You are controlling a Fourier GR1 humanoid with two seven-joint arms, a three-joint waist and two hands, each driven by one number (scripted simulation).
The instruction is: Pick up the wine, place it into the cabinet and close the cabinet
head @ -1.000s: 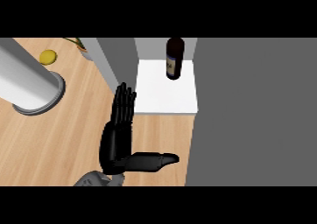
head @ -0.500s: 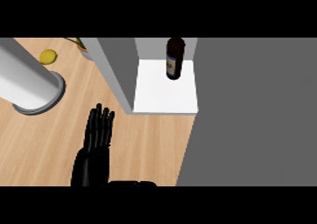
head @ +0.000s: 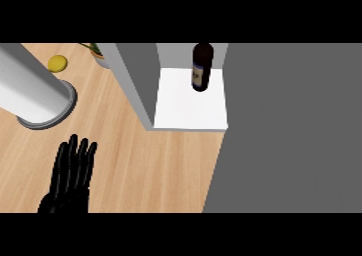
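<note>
Wine stood upright at the back of the white shelf inside the cabinet, so we judged the placing done and only the closing left. Our left hand hovered flat over the counter, fingers straight and holding nothing, well apart from the cabinet. Our right hand was out of sight.

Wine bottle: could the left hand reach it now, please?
Probably not straight: the cabinet's side wall stands between the left hand and the wine bottle; the shelf's front looks free.
</note>
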